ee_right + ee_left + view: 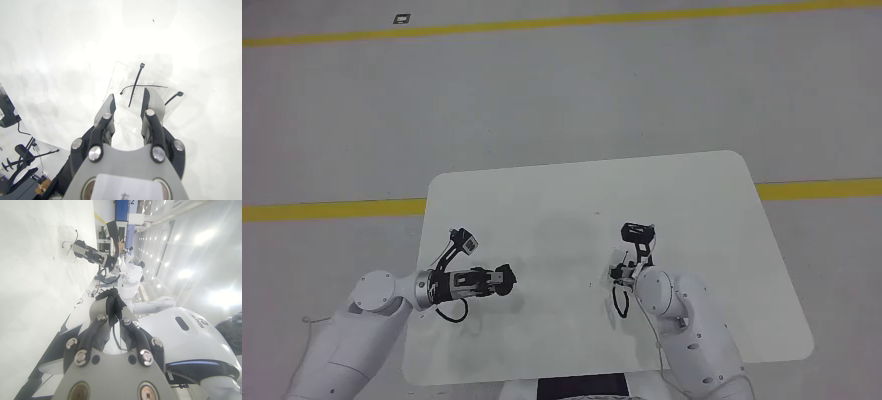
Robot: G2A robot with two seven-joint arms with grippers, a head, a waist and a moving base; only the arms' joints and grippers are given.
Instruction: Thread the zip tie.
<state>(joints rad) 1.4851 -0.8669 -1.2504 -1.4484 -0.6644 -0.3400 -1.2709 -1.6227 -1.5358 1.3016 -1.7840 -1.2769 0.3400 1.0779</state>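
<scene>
The zip tie (pixel 136 83) lies with 2 others in a clear tray (pixel 117 75) on the counter (pixel 682 200), its long axis pointing away from the right tool (pixel 128 92), which hangs just over it, fingers apart. The left tool (pixel 508 276), pinched together, sits well apart.

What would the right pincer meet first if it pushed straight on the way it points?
Probably the straight zip tie on the clear tray, lying directly ahead of the open right pincer; how far off is unclear.
</scene>
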